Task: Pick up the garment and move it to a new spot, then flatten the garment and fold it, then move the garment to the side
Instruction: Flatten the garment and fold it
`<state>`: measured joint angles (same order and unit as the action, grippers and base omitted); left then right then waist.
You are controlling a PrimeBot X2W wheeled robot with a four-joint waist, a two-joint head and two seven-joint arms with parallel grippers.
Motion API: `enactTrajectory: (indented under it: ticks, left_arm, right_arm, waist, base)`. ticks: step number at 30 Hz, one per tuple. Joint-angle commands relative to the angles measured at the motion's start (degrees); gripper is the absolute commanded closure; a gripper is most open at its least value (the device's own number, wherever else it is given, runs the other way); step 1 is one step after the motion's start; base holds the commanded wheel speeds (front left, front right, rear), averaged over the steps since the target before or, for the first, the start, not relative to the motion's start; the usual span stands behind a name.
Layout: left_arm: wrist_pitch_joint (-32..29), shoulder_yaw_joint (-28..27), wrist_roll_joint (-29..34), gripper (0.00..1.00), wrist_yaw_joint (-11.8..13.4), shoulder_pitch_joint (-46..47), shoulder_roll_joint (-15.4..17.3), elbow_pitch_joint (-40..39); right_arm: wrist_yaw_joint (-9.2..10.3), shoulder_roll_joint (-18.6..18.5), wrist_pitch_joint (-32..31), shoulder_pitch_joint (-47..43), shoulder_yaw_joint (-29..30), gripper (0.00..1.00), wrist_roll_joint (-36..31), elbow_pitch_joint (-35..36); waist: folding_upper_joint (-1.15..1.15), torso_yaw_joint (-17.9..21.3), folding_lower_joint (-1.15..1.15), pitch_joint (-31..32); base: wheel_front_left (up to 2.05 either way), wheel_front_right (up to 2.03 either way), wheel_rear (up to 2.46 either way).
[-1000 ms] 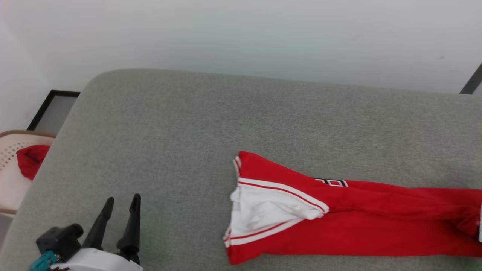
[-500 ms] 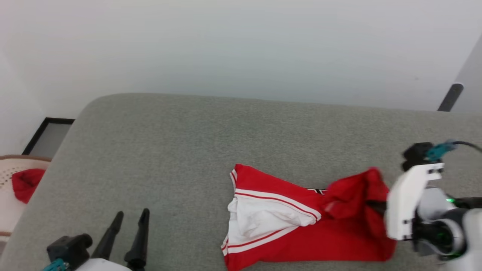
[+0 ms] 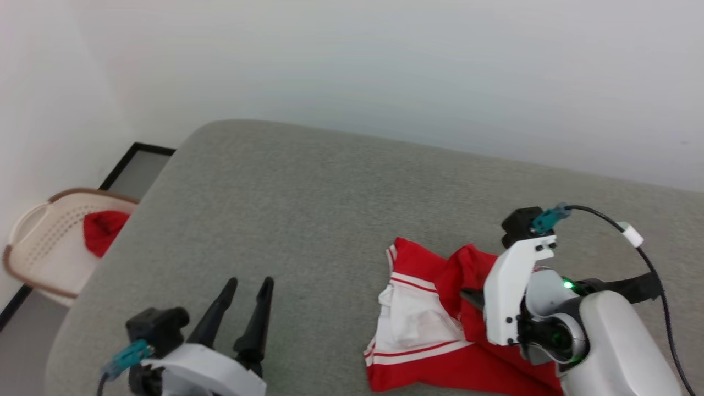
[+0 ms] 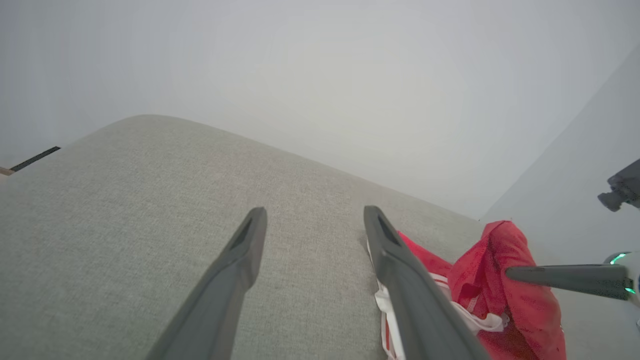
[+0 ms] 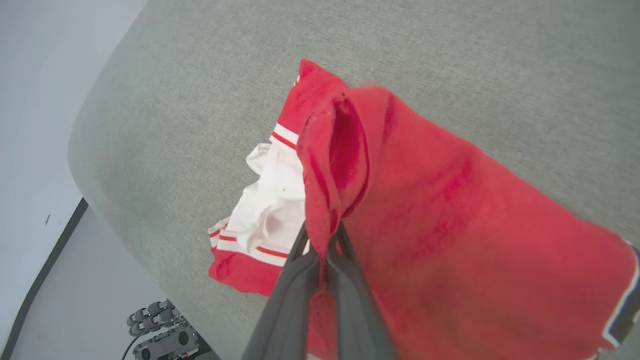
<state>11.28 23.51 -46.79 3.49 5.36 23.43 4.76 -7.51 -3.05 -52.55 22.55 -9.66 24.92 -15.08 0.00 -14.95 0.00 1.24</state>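
- The right gripper (image 5: 322,231) is pinched narrow on a raised fold of the garment (image 5: 425,210), with red cloth bunched between its fingers.
- From that pinch the shirt drapes down onto the grey cushion (image 3: 308,209). In the head view its white sleeve end lies to the left of the gripper, close to the cushion's near edge.
- The left gripper (image 3: 250,281) stands wide and empty, farther left and apart from the sleeve end.
- The fold looks like the right arm's job, bringing the garment's right part over toward the white sleeve end, which stays lying on the cushion.
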Motion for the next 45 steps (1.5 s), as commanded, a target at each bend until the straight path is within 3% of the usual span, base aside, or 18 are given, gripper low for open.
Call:
enactTrajectory:
  ticks: [1,10,11,12,13,14,21,29,39,45]
  left_arm:
    - [-0.1,0.6,0.5,0.00,-0.5,1.5,-0.8,0.7]
    - [0.7,1.3,0.5,0.00,-2.2,4.1,-2.1,4.1]
    - [0.9,1.2,0.4,0.00,-2.4,4.1,-2.0,4.4]
    - [0.9,1.0,0.2,0.00,-2.5,4.1,-1.9,4.5]
    - [1.1,0.8,0.2,0.00,-2.5,3.9,-1.8,4.7]
    - [1.3,0.6,0.1,0.00,-2.5,3.5,-1.6,4.8]
    - [2.3,-1.8,-0.5,0.00,-1.6,1.3,-0.1,4.6]
    - [2.9,-4.2,-0.2,0.00,-0.4,-1.1,1.8,2.6]
    - [3.5,-7.7,0.9,0.00,2.0,-4.8,3.9,-0.8]
    - [3.7,-9.1,2.0,0.00,2.7,-7.1,5.1,-1.9]
  right_arm:
    - [0.03,0.2,1.4,1.3,-1.7,1.00,1.3,-1.6]
    - [0.03,0.2,7.6,5.2,-5.6,1.00,1.1,-12.7]
    - [0.03,0.2,8.4,5.7,-5.8,0.72,0.9,-13.6]
    - [0.03,0.2,8.9,6.2,-6.1,0.50,1.0,-14.3]
    - [0.03,0.2,9.3,6.5,-6.5,0.06,1.9,-14.7]
    - [0.03,0.2,9.5,6.8,-6.7,0.00,2.8,-15.1]
    - [0.03,0.2,9.7,8.9,-9.2,0.00,6.2,-13.1]
    - [0.03,-0.3,13.0,7.0,-7.2,0.00,5.9,-3.7]
    - [0.02,-8.5,26.2,-0.9,-1.9,0.00,3.4,9.3]
    - [0.02,-13.6,34.2,-5.6,-1.2,0.00,2.8,12.9]
  waist:
    - [0.00,-3.0,0.00,-1.0]
    - [0.00,-4.6,0.00,-2.6]
    - [0.00,-4.5,0.00,-2.7]
    - [0.00,-4.3,0.00,-2.7]
    - [0.00,-3.9,0.00,-2.7]
    - [0.00,-3.6,0.00,-2.7]
    - [0.00,0.6,0.00,-2.2]
    - [0.00,5.8,0.00,-1.3]
    - [0.00,12.9,0.00,-0.7]
    - [0.00,15.4,0.00,-0.4]
  base:
    - [0.00,0.00,0.00]
    - [0.00,0.00,0.00]
    - [0.00,0.00,0.00]
    - [0.00,0.00,0.00]
    - [0.00,0.00,0.00]
    - [0.00,0.00,0.00]
    - [0.00,0.00,0.00]
    - [0.00,0.00,0.00]
    - [0.00,0.00,0.00]
    - [0.00,0.00,0.00]
